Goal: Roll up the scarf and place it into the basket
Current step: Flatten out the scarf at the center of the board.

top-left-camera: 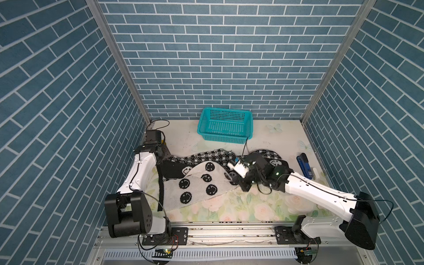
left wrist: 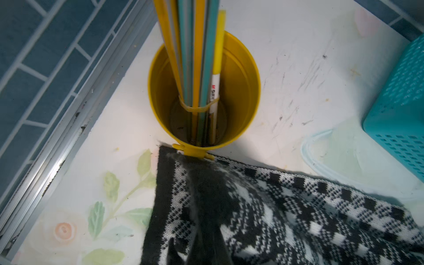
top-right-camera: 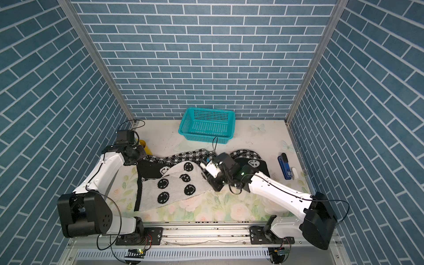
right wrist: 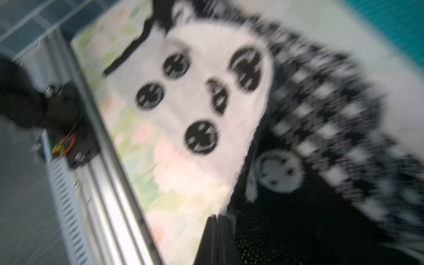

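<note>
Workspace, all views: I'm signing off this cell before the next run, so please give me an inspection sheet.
Surface: table with a floral cover, scuffed near the basket.
Job's things: scarf unrolled, partly folded over; basket empty, at the back.
Clutter: yellow pencil cup against the scarf's edge; blue stapler on the robot's right.
End effectors: left end effector shut on the scarf's checked edge; right end effector shut at the scarf, grip too blurred to confirm.
Cables: thin black cable arcs in front of the basket.
Surroundings: blue brick-pattern walls; metal rail in front.
</note>
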Controlling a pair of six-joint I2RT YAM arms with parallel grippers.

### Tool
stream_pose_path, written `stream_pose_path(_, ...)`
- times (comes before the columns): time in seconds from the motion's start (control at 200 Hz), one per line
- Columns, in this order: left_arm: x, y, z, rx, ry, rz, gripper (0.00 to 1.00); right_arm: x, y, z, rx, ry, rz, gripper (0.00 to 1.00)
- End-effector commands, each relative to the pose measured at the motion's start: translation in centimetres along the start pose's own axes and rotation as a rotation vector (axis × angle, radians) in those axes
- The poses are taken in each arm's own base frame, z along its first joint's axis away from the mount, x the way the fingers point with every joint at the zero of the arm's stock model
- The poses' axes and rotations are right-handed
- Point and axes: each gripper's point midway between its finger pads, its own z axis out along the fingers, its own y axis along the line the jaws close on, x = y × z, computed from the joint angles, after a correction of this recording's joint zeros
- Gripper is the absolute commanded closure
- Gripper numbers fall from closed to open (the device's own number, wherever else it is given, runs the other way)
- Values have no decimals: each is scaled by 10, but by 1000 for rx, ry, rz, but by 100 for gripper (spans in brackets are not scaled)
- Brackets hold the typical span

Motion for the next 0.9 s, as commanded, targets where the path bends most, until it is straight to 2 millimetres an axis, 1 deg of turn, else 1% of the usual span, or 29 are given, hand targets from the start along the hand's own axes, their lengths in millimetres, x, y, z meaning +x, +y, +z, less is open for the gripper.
stream_pose_path(0.0, 1, 10, 0, -17, -9, -3, 100, 62, 21, 13, -70, 188, 140, 98)
stream_pose_path(0.025, 1, 9, 1, -15, -3, -1, 100, 63, 15, 12, -38, 179, 155, 83)
stream_pose_path(0.045, 1, 9, 1, -12, -1, 0, 100, 61, 11, 9, -18, 166, 161, 74)
stream_pose_path(0.07, 1, 8, 2, -10, 5, 2, 100, 56, 8, 5, -8, 144, 166, 63)
stream_pose_path(0.095, 2, 7, 3, -11, 9, 5, 100, 49, 4, -1, 5, 113, 167, 48)
stream_pose_path(0.105, 2, 8, 3, -12, 10, 6, 100, 47, 1, -3, 16, 103, 172, 44)
stream_pose_path(0.12, 1, 7, 3, -12, 12, 7, 100, 42, -3, -7, 32, 82, 178, 42)
stream_pose_path(0.185, 2, 7, 4, -12, 22, 13, 100, 23, -31, -25, 94, -15, 231, 41)
stream_pose_path(0.22, 2, 7, 4, -10, 23, 16, 100, 17, -47, -33, 125, -51, 263, 41)
stream_pose_path(0.285, 5, 7, 3, -12, 32, 19, 100, 11, -81, -44, 225, -89, 312, 42)
stream_pose_path(0.385, 16, 12, 2, -19, 56, 20, 100, 1, -120, -60, 342, -141, 359, 42)
stream_pose_path(0.435, 23, 16, -2, -27, 59, 17, 100, -4, -140, -70, 390, -176, 394, 42)
stream_pose_path(0.505, 30, 23, -10, -37, 46, 8, 100, -4, -172, -84, 455, -214, 464, 42)
stream_pose_path(0.535, 34, 27, -13, -48, 43, 4, 100, 1, -192, -94, 516, -228, 510, 42)
stream_pose_path(0.59, 39, 34, -19, -71, 36, -1, 100, 13, -220, -107, 577, -253, 593, 40)
stream_pose_path(0.62, 43, 38, -21, -88, 40, -6, 100, 23, -237, -116, 609, -271, 648, 40)
stream_pose_path(0.68, 49, 45, -24, -105, 47, -8, 100, 40, -260, -129, 654, -295, 730, 38)
stream_pose_path(0.7, 51, 47, -24, -113, 50, -16, 100, 45, -265, -132, 666, -302, 749, 35)
stream_pose_path(0.745, 51, 48, -26, -109, 48, -23, 100, 58, -275, -136, 690, -299, 784, 26)
stream_pose_path(0.79, 49, 49, -26, -115, 39, -27, 100, 70, -283, -136, 706, -285, 809, 20)
stream_pose_path(0.805, 48, 50, -26, -117, 37, -30, 100, 71, -282, -133, 684, -286, 813, 19)
stream_pose_path(0.865, 44, 49, -24, -114, 33, -42, 92, 86, -290, -129, 675, -277, 853, 18)
stream_pose_path(0.895, 43, 47, -23, -107, 34, -48, 86, 91, -293, -127, 661, -280, 870, 17)
